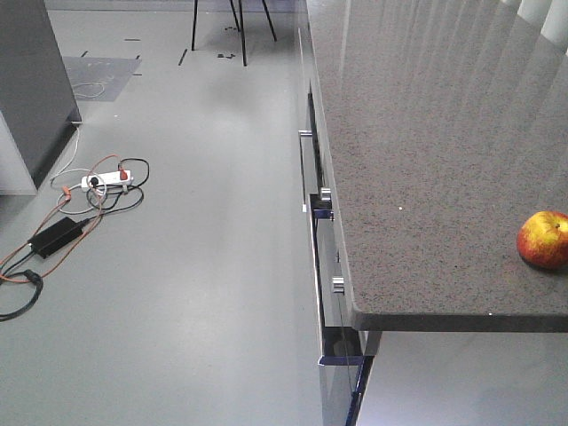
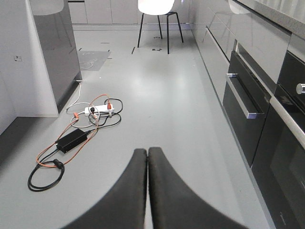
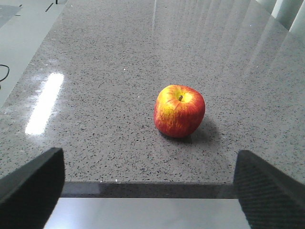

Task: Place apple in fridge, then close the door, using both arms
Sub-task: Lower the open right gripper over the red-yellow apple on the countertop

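The apple (image 1: 543, 240), red with yellow patches, stands upright near the front edge of the speckled stone countertop (image 1: 426, 133). In the right wrist view the apple (image 3: 179, 110) lies ahead of my right gripper (image 3: 150, 186). That gripper is open and wide, level with the counter's edge, with nothing between its fingers (image 3: 33, 183). My left gripper (image 2: 147, 151) is shut on nothing and hangs over the grey floor. The fridge (image 1: 31, 89) shows only as a tall dark grey body at the far left. The fridge (image 2: 55, 47) hides its inside, and I cannot make out the door.
A white power strip (image 1: 106, 180), a black power brick (image 1: 55, 235) and loose cables lie on the floor near the fridge. Dark cabinet fronts with metal handles (image 2: 243, 102) run under the counter. A white chair (image 2: 155, 5) stands at the far end.
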Motion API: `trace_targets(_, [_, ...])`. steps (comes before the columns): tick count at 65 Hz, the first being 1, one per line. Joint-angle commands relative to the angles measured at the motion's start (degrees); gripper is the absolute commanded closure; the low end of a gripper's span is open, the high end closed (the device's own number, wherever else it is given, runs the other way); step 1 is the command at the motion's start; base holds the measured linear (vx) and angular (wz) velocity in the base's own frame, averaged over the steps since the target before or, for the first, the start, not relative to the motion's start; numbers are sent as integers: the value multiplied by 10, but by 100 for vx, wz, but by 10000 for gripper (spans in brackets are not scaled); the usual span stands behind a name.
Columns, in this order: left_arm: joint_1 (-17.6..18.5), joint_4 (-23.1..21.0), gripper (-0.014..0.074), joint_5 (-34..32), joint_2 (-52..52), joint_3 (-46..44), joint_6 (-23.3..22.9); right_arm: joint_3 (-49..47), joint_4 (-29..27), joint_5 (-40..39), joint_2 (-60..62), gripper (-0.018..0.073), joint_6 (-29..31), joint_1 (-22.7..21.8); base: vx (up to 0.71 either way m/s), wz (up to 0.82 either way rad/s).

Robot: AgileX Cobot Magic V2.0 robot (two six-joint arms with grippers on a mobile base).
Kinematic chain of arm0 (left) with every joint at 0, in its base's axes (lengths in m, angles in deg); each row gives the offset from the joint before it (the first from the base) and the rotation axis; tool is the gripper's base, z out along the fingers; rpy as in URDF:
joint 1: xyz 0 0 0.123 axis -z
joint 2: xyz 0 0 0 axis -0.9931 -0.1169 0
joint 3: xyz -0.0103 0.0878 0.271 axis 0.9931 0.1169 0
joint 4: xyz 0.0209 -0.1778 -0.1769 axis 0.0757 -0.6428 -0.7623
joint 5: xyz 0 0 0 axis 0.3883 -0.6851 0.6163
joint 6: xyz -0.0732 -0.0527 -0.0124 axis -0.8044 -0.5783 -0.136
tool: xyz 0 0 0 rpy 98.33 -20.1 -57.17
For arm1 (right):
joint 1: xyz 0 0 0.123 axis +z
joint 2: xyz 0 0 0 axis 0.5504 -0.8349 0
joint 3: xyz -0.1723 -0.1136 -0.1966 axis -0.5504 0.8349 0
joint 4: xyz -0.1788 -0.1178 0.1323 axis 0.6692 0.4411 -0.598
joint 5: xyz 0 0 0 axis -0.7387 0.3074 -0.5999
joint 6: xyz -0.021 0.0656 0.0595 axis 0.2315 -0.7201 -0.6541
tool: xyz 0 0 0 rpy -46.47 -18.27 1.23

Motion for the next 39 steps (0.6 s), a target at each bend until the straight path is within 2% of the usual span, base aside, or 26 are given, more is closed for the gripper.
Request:
trace_targets(1, [2,-2,601,-36,8,11,-6,-27,5,-40,-9,-157,-9,-1,0,0])
trace_targets(9, [2,-2,601,-36,8,11,-6,-60,8,-35,-46,-150,-30,-1,0,0])
trace_targets(25, [2,-2,601,-36,8,11,-6,-173,28,-34,-162,-144,-30,-3,0,0])
trace_targets(39, [2,-2,601,-36,8,11,-6,-270,20,4,-264,-137,-59,-39,0,0])
